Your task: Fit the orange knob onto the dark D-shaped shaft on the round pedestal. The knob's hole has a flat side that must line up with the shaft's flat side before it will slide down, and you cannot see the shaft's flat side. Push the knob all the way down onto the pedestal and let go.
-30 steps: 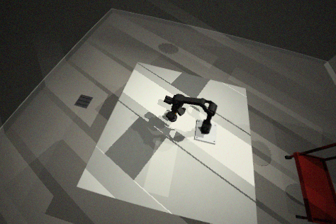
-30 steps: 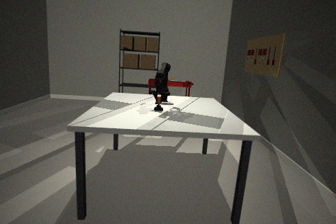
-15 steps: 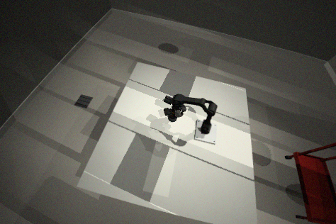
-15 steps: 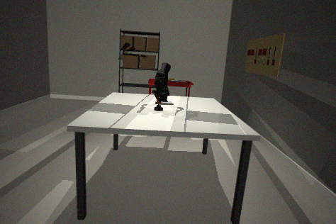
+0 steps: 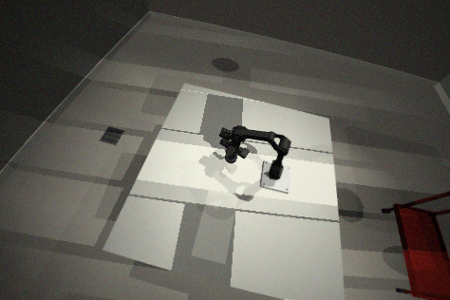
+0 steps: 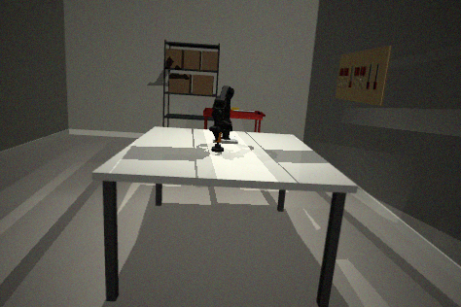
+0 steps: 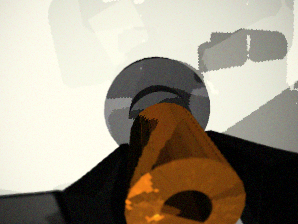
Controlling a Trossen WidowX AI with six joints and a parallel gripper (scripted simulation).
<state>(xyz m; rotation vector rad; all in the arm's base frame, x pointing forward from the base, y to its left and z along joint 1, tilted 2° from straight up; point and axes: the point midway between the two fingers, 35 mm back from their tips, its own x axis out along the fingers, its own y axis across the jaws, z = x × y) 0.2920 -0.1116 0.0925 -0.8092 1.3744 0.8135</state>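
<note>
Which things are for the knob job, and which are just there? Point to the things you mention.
For the job:
- orange knob [image 6: 220, 138] [image 7: 167, 135], held in the jaws
- round pedestal [image 6: 217, 149] [image 7: 117, 120]
- robot arm [image 5: 256, 135] [image 6: 224, 112]

Just there:
- shelf rack [image 6: 164, 83] with boxes
- red cart [image 5: 418, 233] [image 6: 250, 115]
- tool board [image 6: 362, 94]

- No text, label, brand, number or sign can be read anywhere, whether on the desk [image 5: 285, 247] [image 6: 224, 181] or on things around it.
- Behind the desk, the brown boxes [image 6: 202, 85] show no readable marking.
- Beside the desk, the tan wall board [image 6: 370, 98] shows no readable lettering.
</note>
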